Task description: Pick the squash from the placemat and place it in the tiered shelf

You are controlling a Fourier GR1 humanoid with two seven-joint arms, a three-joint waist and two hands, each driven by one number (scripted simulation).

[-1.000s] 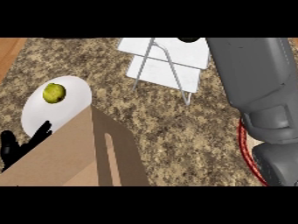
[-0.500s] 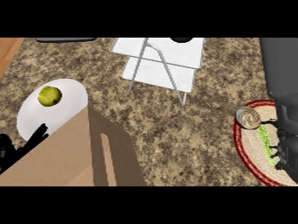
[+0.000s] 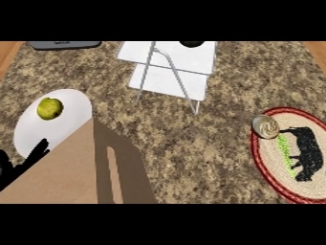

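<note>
A black animal and green grass are printed on the round woven placemat [image 3: 270,165] with a red rim at the right. My right hand [image 3: 308,149] is only partly in view, at the far right edge of the picture. The white tiered shelf [image 3: 171,64] on thin metal legs stands at the back centre. My left hand [image 3: 3,167] rests at the lower left, fingers up and open, holding nothing.
A tin can [image 3: 266,127] stands on the mat's upper left edge, close to the printed animal. At the left is a white plate [image 3: 31,134] carrying a yellow-green fruit [image 3: 50,108]. A tan box [image 3: 73,177] fills the lower left. The dark squash [image 3: 191,43] tops the shelf.
My right arm has drawn back from the shelf area and moved away to the right, so the hand is now only partly in view at the right edge. The left hand has stayed put.
</note>
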